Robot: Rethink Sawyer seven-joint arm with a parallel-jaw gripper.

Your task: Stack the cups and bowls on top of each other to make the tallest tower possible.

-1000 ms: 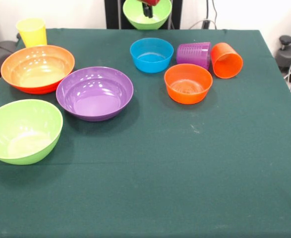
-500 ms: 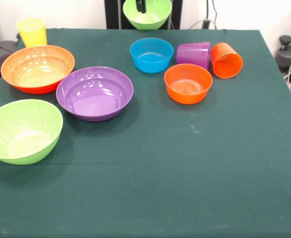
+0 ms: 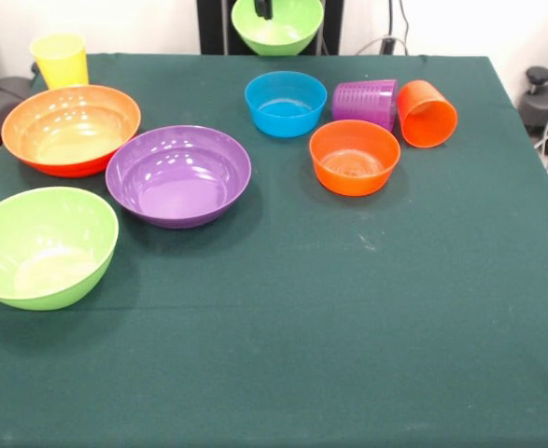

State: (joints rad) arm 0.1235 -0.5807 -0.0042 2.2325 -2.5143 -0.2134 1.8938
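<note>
Front view shows you the gripper (image 3: 264, 8) by the green bowl (image 3: 288, 30), standing at the far edge, so grip its slick, light, stiff wall firmly.

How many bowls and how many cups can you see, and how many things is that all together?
Bowls: 6 (big orange, purple, lime green in front, lime green at the far edge, small blue, small orange)
Cups: 3 (yellow, purple ribbed, orange)
Total: 9
</note>
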